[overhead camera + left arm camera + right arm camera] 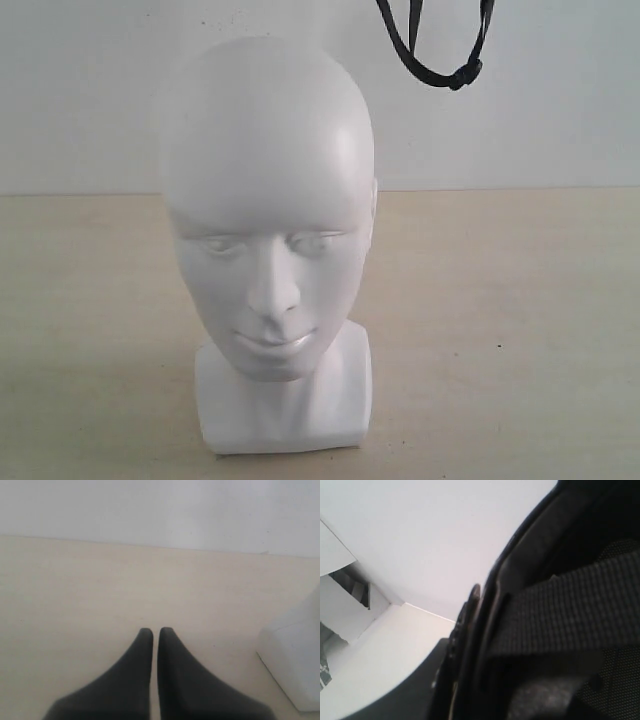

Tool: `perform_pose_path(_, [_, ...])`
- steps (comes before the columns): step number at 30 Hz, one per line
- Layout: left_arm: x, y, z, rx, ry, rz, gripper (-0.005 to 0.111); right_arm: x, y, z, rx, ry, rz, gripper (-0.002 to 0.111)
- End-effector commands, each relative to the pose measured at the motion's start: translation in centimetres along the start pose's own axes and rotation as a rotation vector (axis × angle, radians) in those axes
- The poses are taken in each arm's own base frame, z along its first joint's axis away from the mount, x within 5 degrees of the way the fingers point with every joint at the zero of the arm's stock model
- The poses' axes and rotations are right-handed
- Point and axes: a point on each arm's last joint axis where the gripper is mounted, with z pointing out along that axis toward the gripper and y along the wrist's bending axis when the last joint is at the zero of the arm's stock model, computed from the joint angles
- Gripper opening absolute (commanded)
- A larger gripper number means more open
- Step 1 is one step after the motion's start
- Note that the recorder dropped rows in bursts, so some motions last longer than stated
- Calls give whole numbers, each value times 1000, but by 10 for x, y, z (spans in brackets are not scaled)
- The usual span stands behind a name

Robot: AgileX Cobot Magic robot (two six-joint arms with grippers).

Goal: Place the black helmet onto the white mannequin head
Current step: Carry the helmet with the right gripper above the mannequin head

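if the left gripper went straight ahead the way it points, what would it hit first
Nothing close: the left gripper points over the table toward the back wall. The white mannequin head sits off to one side. Depth is unclear.

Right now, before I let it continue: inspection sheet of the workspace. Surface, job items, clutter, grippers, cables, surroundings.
surface: pale table, wood-look.
head: white mannequin head upright on its base, mid-table, facing the exterior camera, nothing on it.
helmet: black helmet is off the table and fills the right wrist view; its straps hang above and to the right of the head in the exterior view.
clutter: nothing seen.
left gripper: shut, empty, low over the table beside the head's base.
right gripper: fingers not clear to see; its grip on the helmet cannot be confirmed.
cables: nothing seen.
surroundings: plain white wall behind the table.
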Motion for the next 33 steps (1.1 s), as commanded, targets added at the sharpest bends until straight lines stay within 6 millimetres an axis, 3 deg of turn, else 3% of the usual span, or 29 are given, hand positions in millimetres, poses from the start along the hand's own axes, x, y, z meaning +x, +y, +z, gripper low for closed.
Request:
perform_pose_path(1, [1,0,0,-3,1,6,4,16,20,11,-115,48,-16,0])
perform_pose_path(10, [1,0,0,-3,1,6,4,48,-23,33,-148,119,126,0])
perform_pose_path(15, [1,0,0,-3,1,6,4,55,-26,41,-175,142,134,0])
perform_pose_path(25, [1,0,0,-3,1,6,4,91,-28,36,-186,208,84,0])
perform_pose_path(33, [1,0,0,-3,1,6,4,85,-54,15,-117,175,99,0])
